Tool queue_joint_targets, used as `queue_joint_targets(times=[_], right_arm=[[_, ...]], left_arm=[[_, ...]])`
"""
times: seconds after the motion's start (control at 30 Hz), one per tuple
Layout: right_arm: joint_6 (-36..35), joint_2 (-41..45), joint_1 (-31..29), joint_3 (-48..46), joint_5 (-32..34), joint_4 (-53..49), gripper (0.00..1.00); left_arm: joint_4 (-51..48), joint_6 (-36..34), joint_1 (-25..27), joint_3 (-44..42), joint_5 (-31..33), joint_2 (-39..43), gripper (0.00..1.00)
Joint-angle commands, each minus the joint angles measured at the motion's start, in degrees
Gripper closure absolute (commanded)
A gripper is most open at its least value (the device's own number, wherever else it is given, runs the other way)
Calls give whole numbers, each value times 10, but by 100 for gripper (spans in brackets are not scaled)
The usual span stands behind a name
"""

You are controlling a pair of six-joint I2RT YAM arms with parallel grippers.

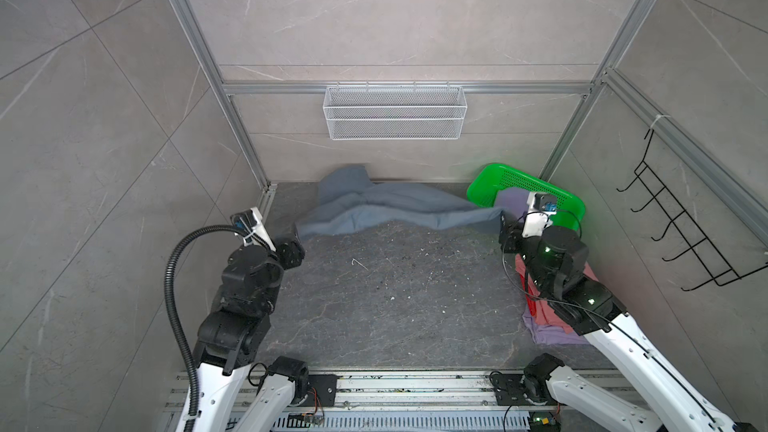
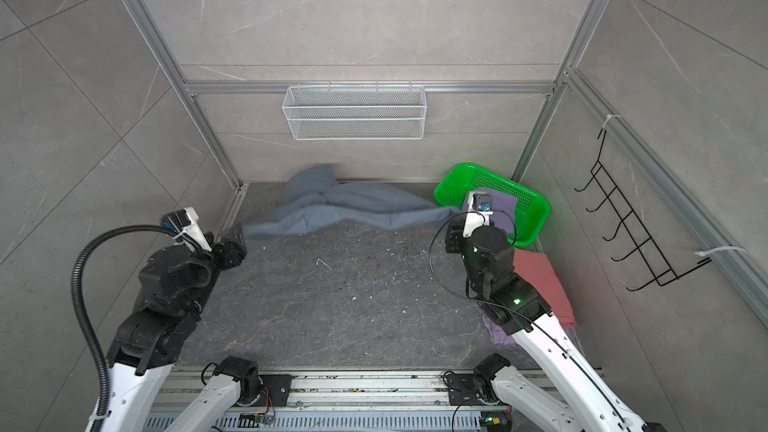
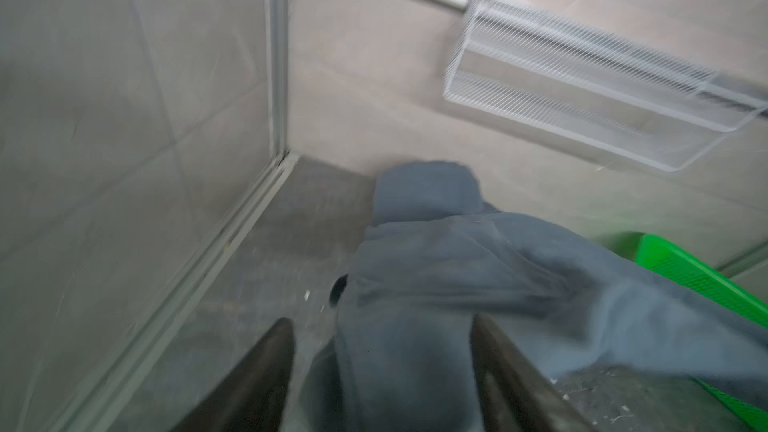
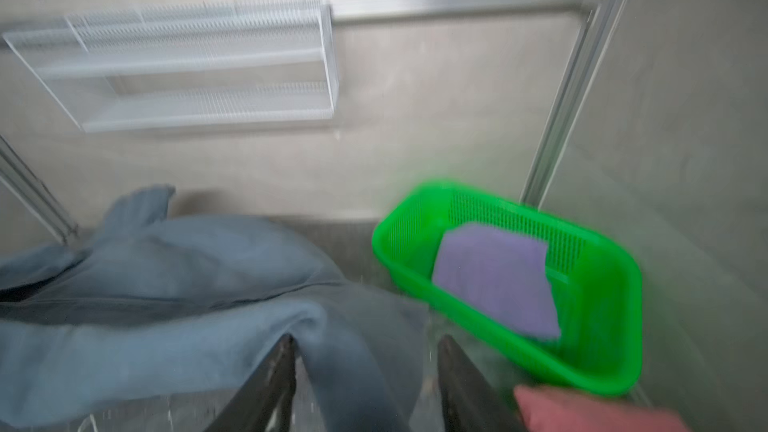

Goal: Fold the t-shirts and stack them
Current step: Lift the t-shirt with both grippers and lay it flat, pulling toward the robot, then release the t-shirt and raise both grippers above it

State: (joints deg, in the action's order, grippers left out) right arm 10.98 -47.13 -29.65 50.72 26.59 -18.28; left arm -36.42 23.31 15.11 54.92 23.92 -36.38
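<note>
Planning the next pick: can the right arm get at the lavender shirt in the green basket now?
Probably yes. The right gripper hangs just beside the green basket, whose open side faces it, and nothing covers the lavender shirt. Only the end of the blue-grey shirt lies between its open jaws.

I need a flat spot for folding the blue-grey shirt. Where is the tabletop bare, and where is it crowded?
The widest bare patch of tabletop lies in the middle, bordered by the blue-grey t-shirt behind, the left arm, the right arm and the front rail. The right side is crowded: green basket, pink t-shirt over a lavender t-shirt.
</note>
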Motion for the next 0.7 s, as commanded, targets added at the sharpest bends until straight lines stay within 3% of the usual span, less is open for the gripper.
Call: queue_joint_targets(times=[0.0,0.1,0.33,0.5,0.67], right_arm=[[87,30,-1,-23,-38,-65,29],[101,30,-1,-20,-38,-75,29],[124,-55,-1,-19,-47,-45,28],[123,-164,-1,-4,-22,-1,22],[129,-266,15,25,-25,54,21]], left_arm=[[-93,91,-1,-7,63,8,15],[-112,86,-1,16,39,-14,14],[-67,65,-1,-4,-107,-137,16],[19,43,-3,-34,-130,-236,16],[84,20,-29,29,-106,-372,19]])
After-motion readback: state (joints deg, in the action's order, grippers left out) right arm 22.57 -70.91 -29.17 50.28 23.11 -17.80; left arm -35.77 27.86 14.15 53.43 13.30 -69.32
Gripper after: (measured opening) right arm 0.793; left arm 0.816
